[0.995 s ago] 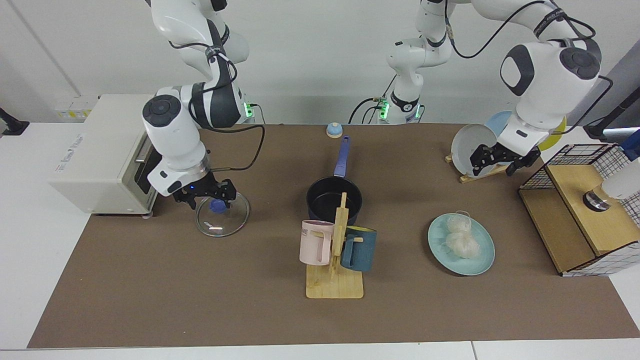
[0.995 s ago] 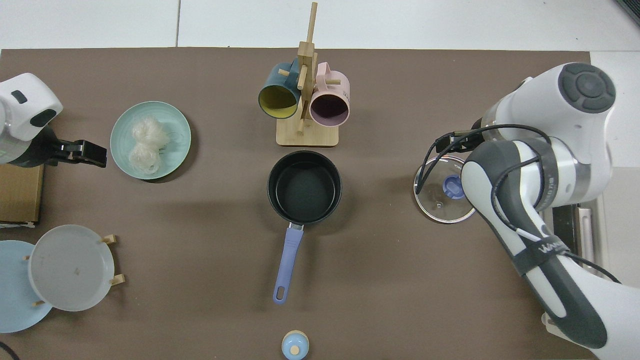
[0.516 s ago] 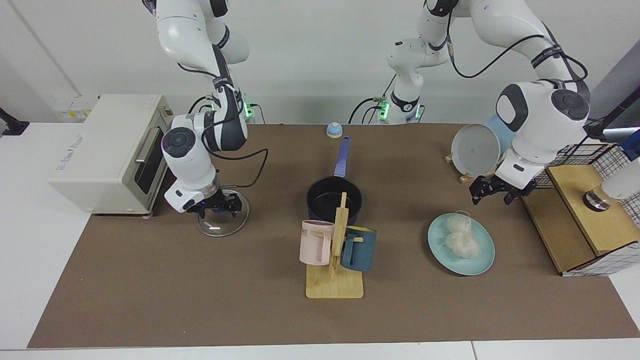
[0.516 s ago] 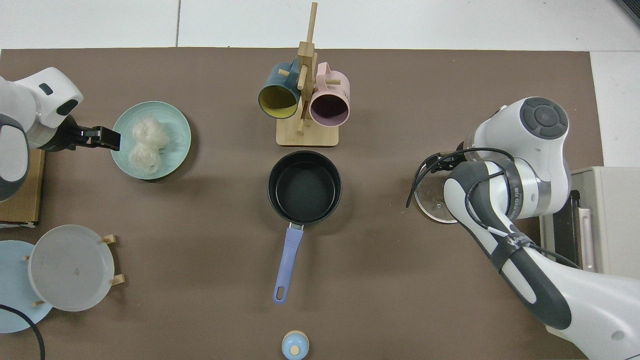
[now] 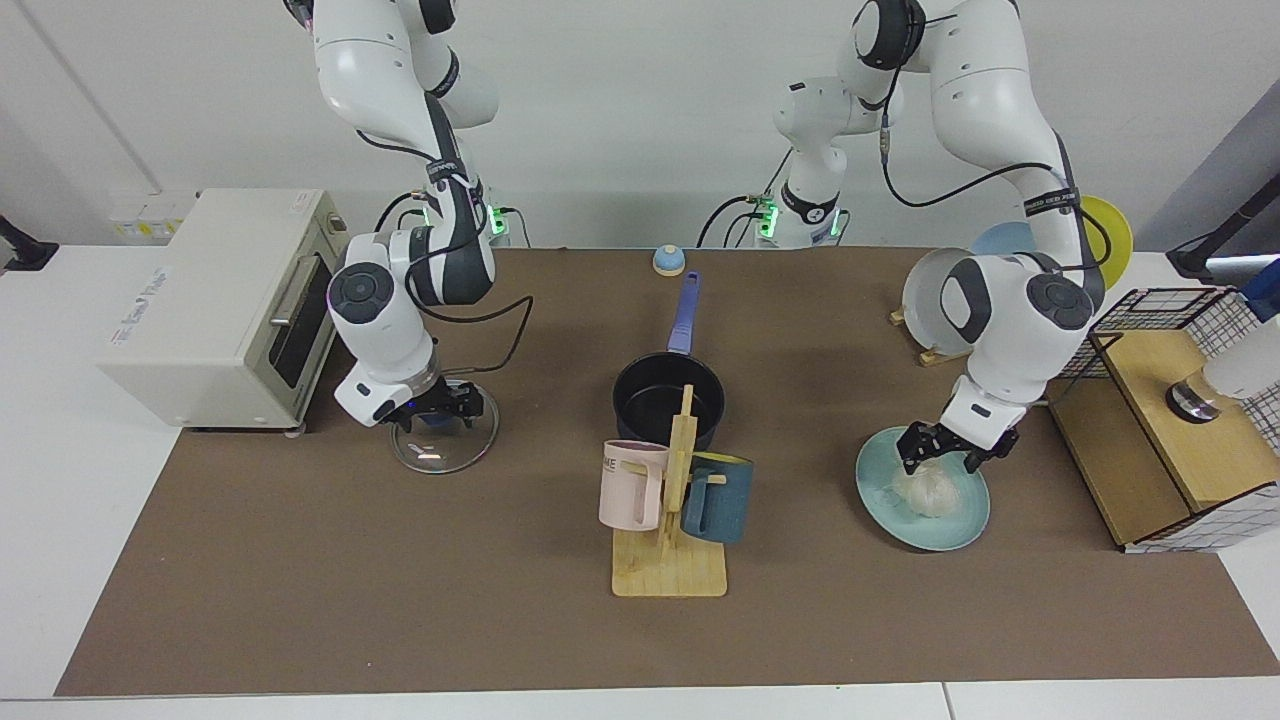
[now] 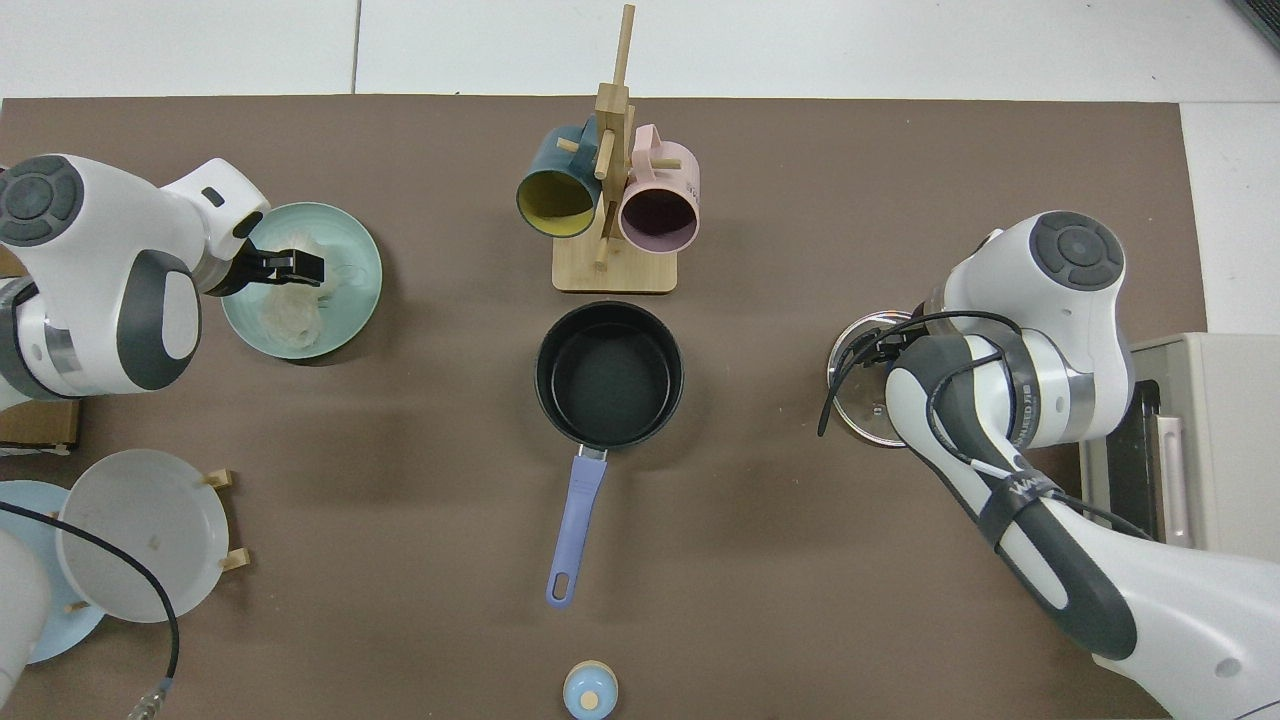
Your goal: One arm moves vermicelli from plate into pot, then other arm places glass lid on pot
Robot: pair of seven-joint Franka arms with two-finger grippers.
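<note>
Reaching onto the plate (image 5: 955,525) at the right, the left gripper (image 5: 944,459) straddles the vermicelli (image 5: 928,492) with fingers spread, needing to pinch and carry it to the empty pot (image 5: 668,403) mid-table, while the right gripper (image 5: 432,413) waits low over the glass lid (image 5: 445,452), its fingers open.

Readable text is scarce

The pink mug (image 5: 632,485) shows the letters "ME" on its side; the toaster oven (image 5: 215,305) at 9 o'clock and the arms' dark bands carry lettering too small to read.
</note>
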